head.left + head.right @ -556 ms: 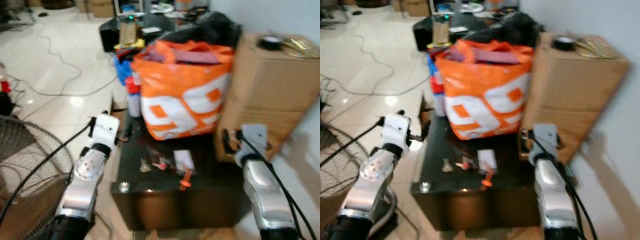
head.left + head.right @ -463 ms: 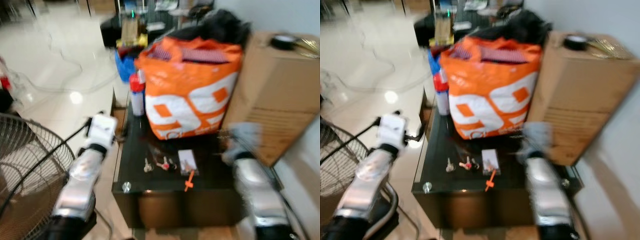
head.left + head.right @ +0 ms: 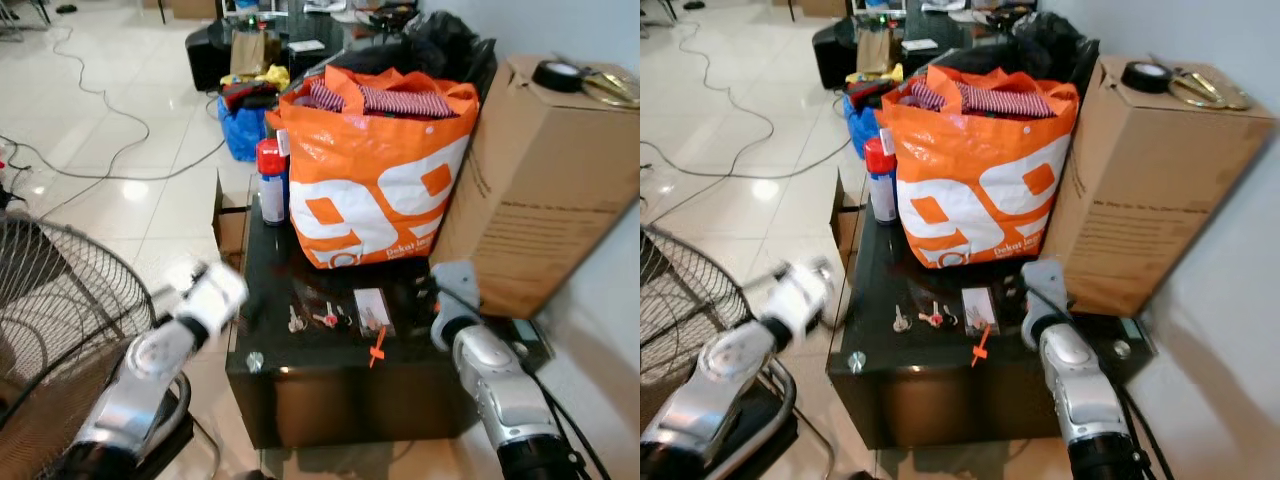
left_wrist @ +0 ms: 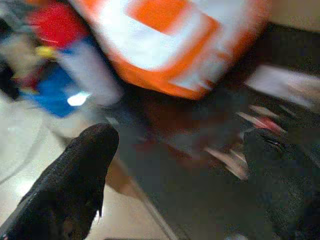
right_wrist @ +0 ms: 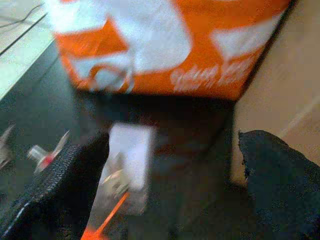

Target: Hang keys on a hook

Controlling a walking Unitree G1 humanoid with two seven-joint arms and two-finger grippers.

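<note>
Two small keys (image 3: pixel 296 321), one silver and one with a red head (image 3: pixel 326 320), lie on the black glass table (image 3: pixel 270 345) in front of the orange bag. Just right of them lies a white card (image 3: pixel 372 309) carrying a small metal piece, with an orange strip (image 3: pixel 378 350) at its near end. My right gripper (image 5: pixel 172 145) is open low over the table, the white card (image 5: pixel 127 165) and the red-headed key (image 5: pixel 42 152) ahead of it. My left gripper (image 4: pixel 180 135) is open at the table's left edge, facing the blurred keys (image 4: pixel 260 117).
An orange and white bag (image 3: pixel 375 170) stuffed with clothes stands on the back of the table. A cardboard box (image 3: pixel 540 180) with a tape roll (image 3: pixel 556 72) is on the right, a red-capped spray can (image 3: pixel 271 180) by the bag. A fan grille (image 3: pixel 50 330) stands on the left, and cables cross the floor.
The camera has shifted and sharpened. My right arm has moved left, from beside the box to over the table near the white card. My left arm has dropped lower by the table's left edge.
</note>
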